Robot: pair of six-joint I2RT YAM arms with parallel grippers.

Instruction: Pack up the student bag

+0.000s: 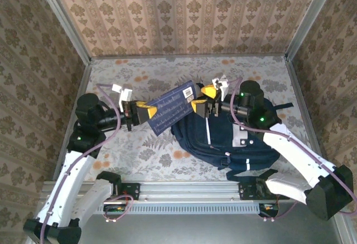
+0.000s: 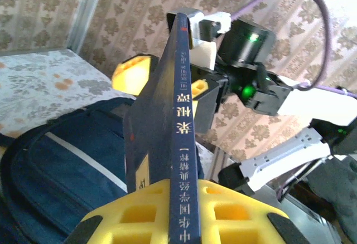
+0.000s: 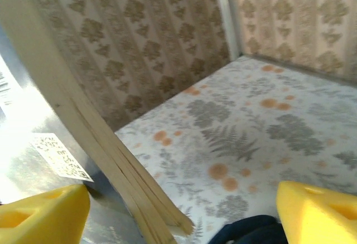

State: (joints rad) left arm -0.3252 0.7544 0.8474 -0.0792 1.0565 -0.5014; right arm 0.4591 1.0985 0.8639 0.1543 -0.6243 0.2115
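Observation:
A dark blue book (image 1: 173, 106) hangs in the air over the table, with my left gripper (image 1: 139, 113) shut on its left end. In the left wrist view its spine (image 2: 184, 144) runs up between my yellow fingers (image 2: 245, 210). My right gripper (image 1: 203, 99) stands open at the book's right end. Its yellow fingers (image 3: 318, 210) are wide apart, and the book's page edge (image 3: 100, 144) lies near the left one without being pinched. The student bag (image 1: 234, 138), navy with white stripes, lies flat on the table under the right gripper, and also appears below the book (image 2: 56, 166).
The table (image 1: 139, 149) has a floral cloth and patterned walls on three sides. A metal rail (image 1: 189, 191) runs along the near edge between the arm bases. The right arm's wrist (image 2: 251, 49) sits close behind the book.

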